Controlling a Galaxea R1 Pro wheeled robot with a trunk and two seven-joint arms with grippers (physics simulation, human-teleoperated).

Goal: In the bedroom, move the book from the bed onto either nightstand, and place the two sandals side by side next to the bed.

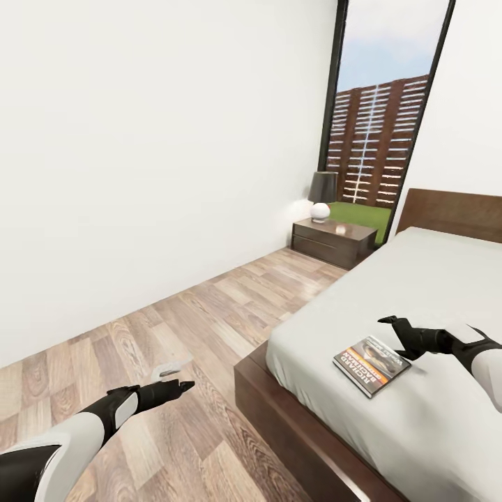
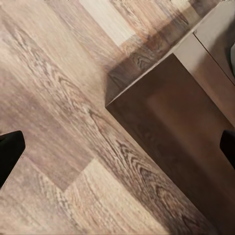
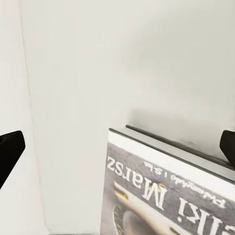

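Head view: lamp atop nightstand.

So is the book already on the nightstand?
No, the book lies flat on the bed beside the right claw, while the nightstand stands far off by the window.

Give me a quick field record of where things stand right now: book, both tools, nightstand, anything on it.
book: flat on the bed, near its foot-side edge, cover up
right tool: open, just above the mattress beside the book, not touching it
left tool: open, empty, over the floor next to the bed frame corner
nightstand: by the window, beside the headboard, across the floor from the robot
on nightstand: lamp with dark shade and round white base; a small light object beside it, too small to identify
book moved: not yet
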